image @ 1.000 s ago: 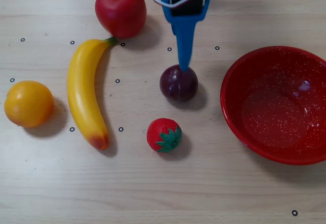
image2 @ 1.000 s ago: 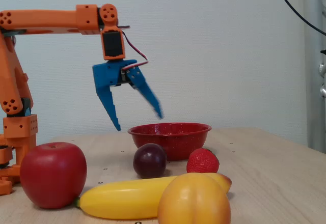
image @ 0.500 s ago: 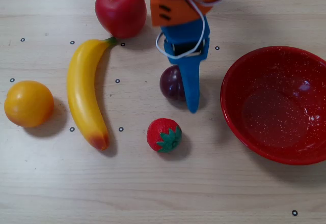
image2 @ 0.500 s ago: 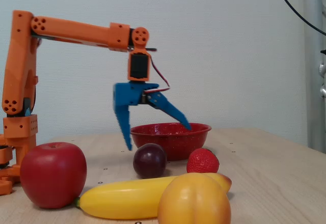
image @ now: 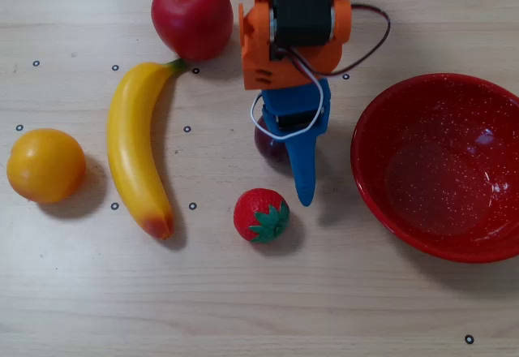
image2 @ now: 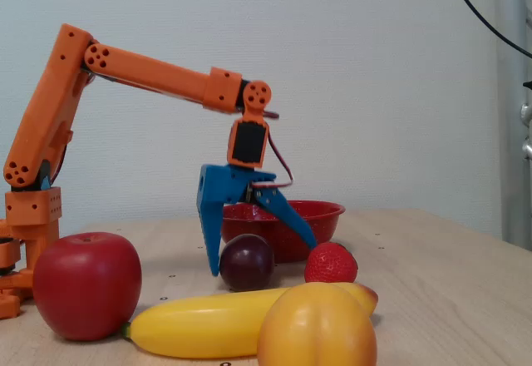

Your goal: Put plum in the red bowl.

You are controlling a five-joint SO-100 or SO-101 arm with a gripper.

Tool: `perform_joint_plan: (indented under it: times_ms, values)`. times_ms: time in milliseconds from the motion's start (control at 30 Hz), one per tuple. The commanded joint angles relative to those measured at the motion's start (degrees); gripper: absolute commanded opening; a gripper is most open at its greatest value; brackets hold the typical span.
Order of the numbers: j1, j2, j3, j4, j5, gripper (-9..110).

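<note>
Blue claw gaping, straddling plum mid-frame on desk; not yet gripping; red bowl sitting empty.

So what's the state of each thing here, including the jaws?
gripper: jaws open, straddling the plum
plum: on the table, not gripped
red bowl: upright, empty
apple: resting, untouched
banana: lying flat
strawberry: resting on the table
orange fruit: resting, untouched
</note>
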Motion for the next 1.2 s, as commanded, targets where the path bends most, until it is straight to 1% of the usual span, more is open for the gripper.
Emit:
perform_joint_plan:
  times_ms: [0,767,1167]
  values:
    - [-1.93,2.55,-6.42,-0.97,1.67,57]
    - [-3.87,-1.32,-5.27,-2.90,6.06,57]
    - [-2.02,-0.53,-6.24,0.18,7.47,57]
